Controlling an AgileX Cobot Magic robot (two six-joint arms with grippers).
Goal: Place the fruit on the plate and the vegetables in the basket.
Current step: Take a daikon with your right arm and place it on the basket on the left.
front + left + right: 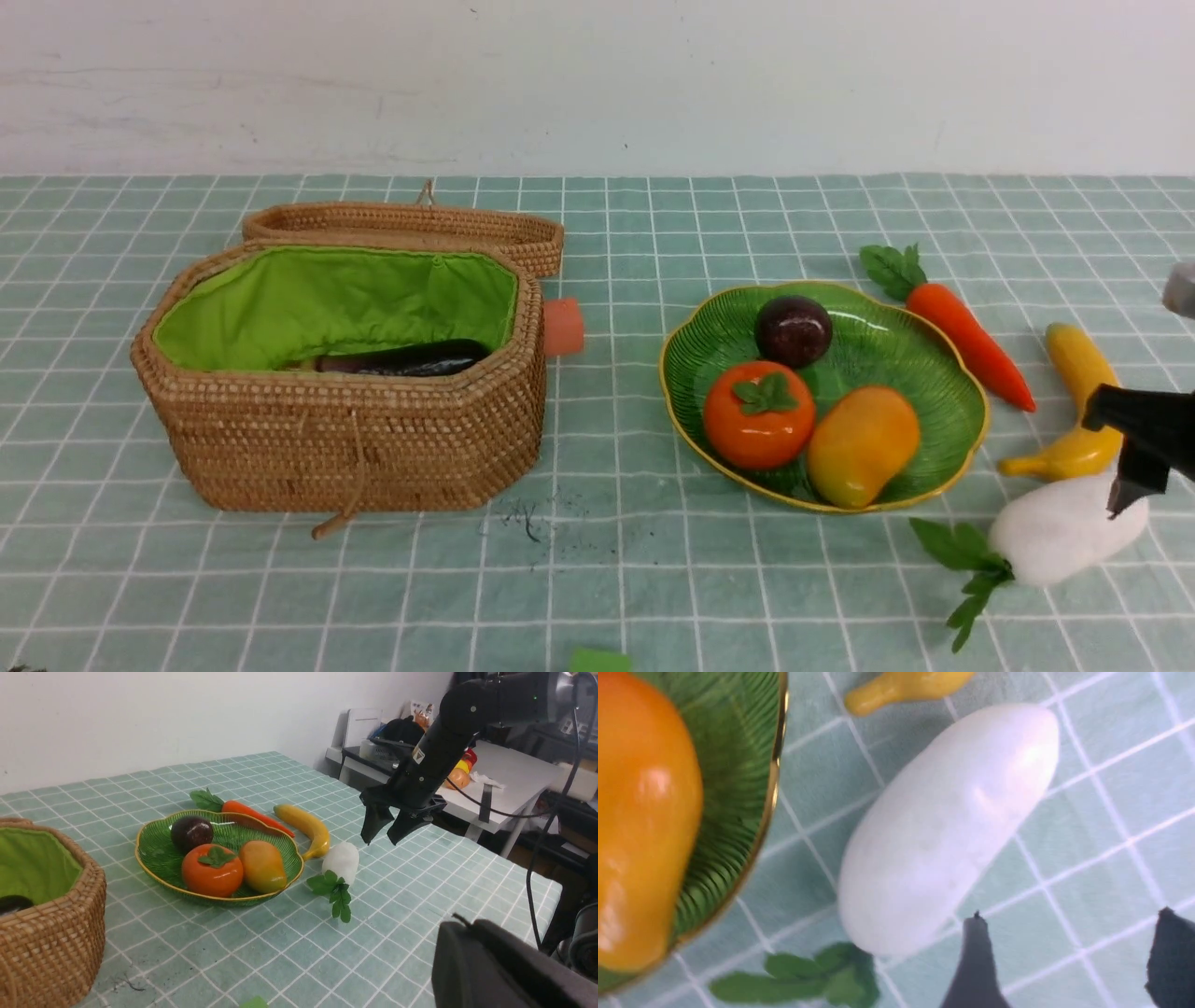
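Radish lies on the cloth at four o'clock from the plate. My right claw hangs spread above it, empty. It looks light, smooth, maybe slippery; I'd pinch across its fat white middle, not the floppy leaves.

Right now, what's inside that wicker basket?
A dark purple eggplant lies inside the basket, against its green cloth lining. The basket's near wall hides the floor, so whether anything else lies lower down cannot be seen.
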